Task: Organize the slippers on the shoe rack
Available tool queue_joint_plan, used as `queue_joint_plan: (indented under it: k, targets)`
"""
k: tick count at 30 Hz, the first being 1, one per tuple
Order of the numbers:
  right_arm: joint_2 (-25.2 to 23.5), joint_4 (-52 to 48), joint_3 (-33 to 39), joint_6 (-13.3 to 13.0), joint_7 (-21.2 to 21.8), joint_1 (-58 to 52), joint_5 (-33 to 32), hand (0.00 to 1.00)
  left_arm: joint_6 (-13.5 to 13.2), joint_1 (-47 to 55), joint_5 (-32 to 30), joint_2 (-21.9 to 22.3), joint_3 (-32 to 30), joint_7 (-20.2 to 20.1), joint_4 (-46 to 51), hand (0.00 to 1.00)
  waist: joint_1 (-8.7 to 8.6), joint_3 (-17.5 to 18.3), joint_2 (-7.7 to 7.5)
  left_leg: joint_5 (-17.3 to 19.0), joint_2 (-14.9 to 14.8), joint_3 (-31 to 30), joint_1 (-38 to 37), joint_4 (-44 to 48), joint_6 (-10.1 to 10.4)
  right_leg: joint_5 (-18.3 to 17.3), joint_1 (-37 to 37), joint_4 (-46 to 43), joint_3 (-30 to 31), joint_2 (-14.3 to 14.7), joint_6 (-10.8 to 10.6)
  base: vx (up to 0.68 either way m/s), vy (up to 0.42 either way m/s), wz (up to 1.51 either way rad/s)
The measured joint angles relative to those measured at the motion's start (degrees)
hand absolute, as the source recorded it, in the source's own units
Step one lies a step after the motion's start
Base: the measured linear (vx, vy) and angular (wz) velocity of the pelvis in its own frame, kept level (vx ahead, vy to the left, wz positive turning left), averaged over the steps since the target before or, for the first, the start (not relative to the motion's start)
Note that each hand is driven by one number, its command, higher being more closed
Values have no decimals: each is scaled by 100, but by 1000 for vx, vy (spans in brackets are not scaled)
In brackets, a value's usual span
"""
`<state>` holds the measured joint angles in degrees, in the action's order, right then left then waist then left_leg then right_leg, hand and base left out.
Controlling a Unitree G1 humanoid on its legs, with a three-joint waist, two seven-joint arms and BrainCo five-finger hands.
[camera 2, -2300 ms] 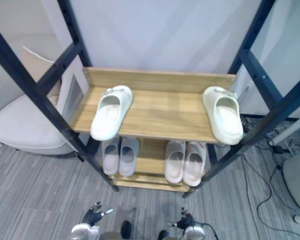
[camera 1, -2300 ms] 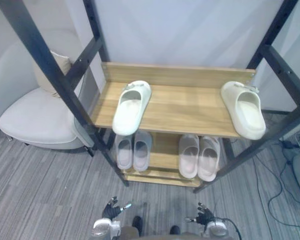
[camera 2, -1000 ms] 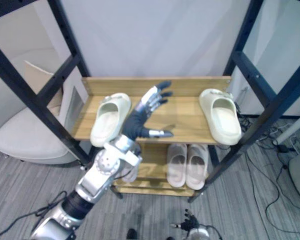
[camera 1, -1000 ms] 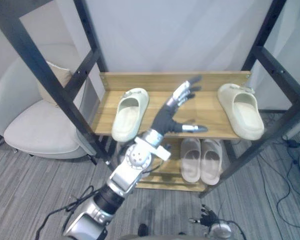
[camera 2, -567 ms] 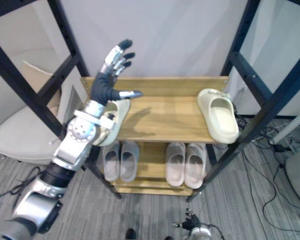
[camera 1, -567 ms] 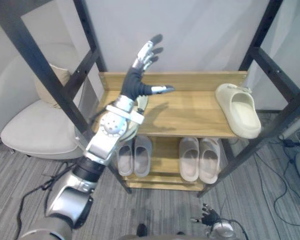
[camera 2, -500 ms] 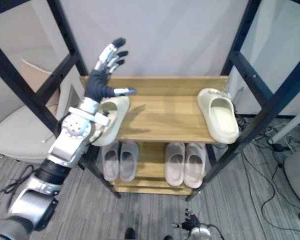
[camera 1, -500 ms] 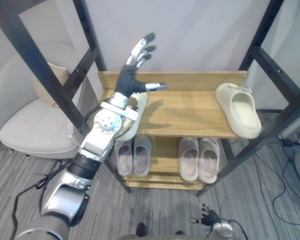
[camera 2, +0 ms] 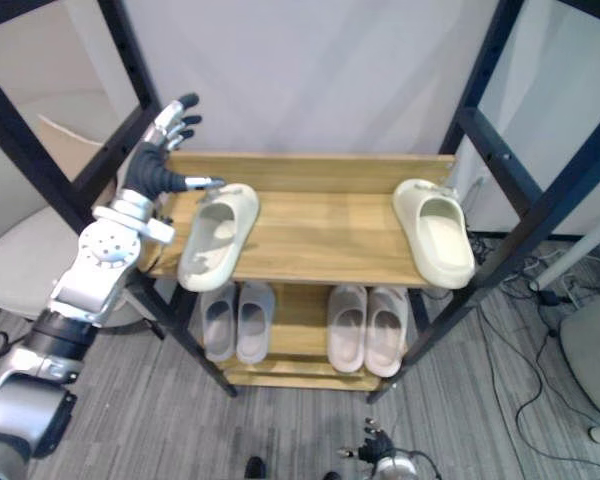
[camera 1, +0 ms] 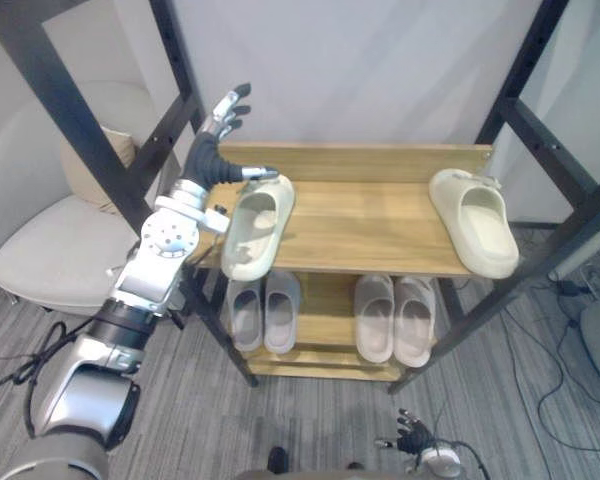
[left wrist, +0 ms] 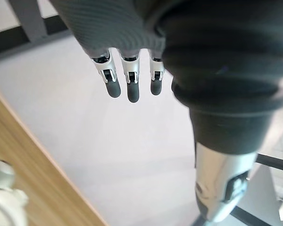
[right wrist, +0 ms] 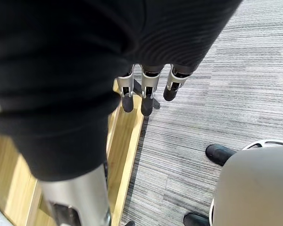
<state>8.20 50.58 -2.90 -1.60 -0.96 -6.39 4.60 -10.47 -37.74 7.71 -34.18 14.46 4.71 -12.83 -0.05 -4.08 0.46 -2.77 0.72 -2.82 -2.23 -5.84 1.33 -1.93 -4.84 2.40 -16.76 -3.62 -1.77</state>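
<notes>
Wooden top shelf: you had bare board between the two cream slippers, which sat well apart. Left slipper overhung the front edge at the left end, and right slipper overhung it at the right end. Left hand hovered, fingers spread, holding nothing, thumb just beside the left slipper; contact unclear. Right hand hung low, fingers relaxed.

Inspected shoe rack, left cream slipper, right cream slipper and pale pairs on lower shelf. No legible text, label, number or sign found on any of them.
</notes>
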Motion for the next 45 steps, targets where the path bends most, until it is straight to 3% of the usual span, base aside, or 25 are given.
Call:
queue_joint_plan:
  k: [9,35,36,45]
  targets:
    - [-133,-3,0,1,-5,10,3,0,131,17,-229,3,1,-10,-390,0,-33,-63,-91,5,0,31,20,-4,4,27,-4,81,20,8,12,-4,0,-1]
    - [-153,-474,38,-2,-10,-116,50,0,362,21,-1681,4,-251,10,-936,0,11,-275,-7,38,-116,397,194,-5,50,133,291,86,391,106,79,-3,-2,-7]
    - [-154,-474,38,-3,-10,-147,49,0,362,21,-1723,5,-279,12,-984,100,9,-278,-3,38,-121,400,190,-5,50,135,290,86,399,111,80,-12,-3,-4]
    - [-156,-474,40,-7,-9,-160,46,0,365,20,-1728,5,-396,46,-1034,100,1,-278,-3,40,-117,427,177,-5,52,140,288,88,428,109,75,0,0,0]
